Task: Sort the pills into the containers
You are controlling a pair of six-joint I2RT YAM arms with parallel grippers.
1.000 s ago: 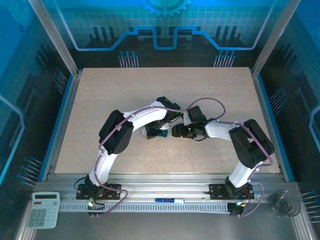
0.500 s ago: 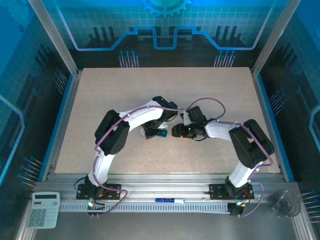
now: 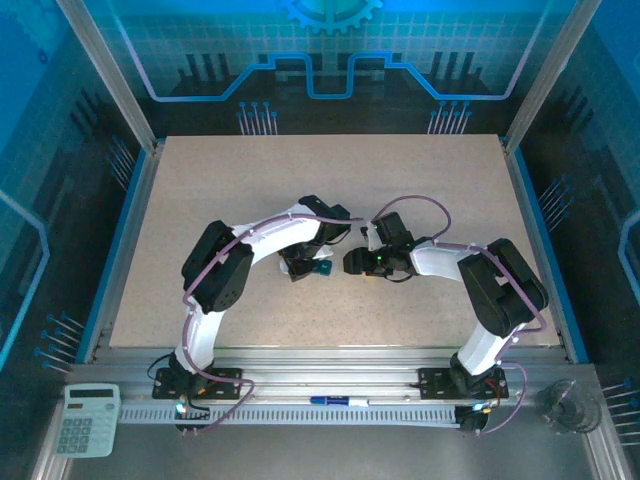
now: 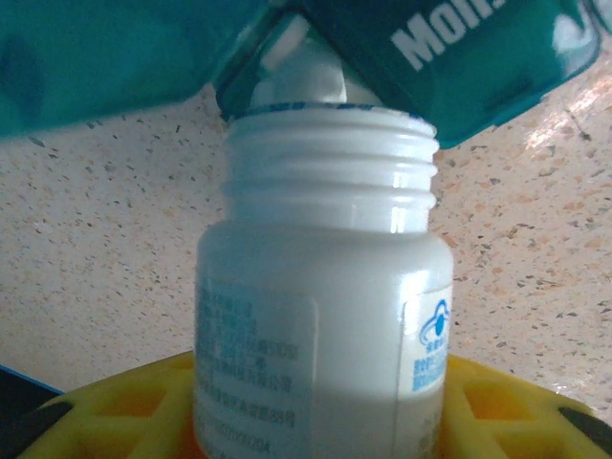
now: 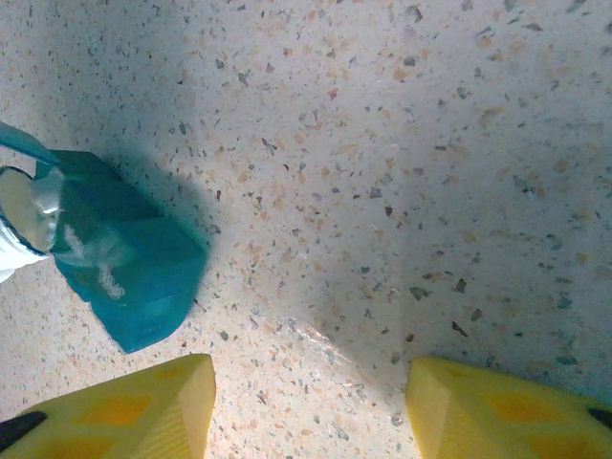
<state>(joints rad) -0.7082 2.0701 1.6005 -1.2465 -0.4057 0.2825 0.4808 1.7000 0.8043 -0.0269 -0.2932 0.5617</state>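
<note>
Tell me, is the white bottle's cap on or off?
Off: the white bottle shows bare threads at its neck, and its open mouth sits at the teal pill box.

Calculator [image 3: 87, 419], blue pen [image 3: 338, 401], clear cup [image 3: 565, 408]

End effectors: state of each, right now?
Left end effector: closed on the white pill bottle.
Right end effector: open, holding nothing.
</note>
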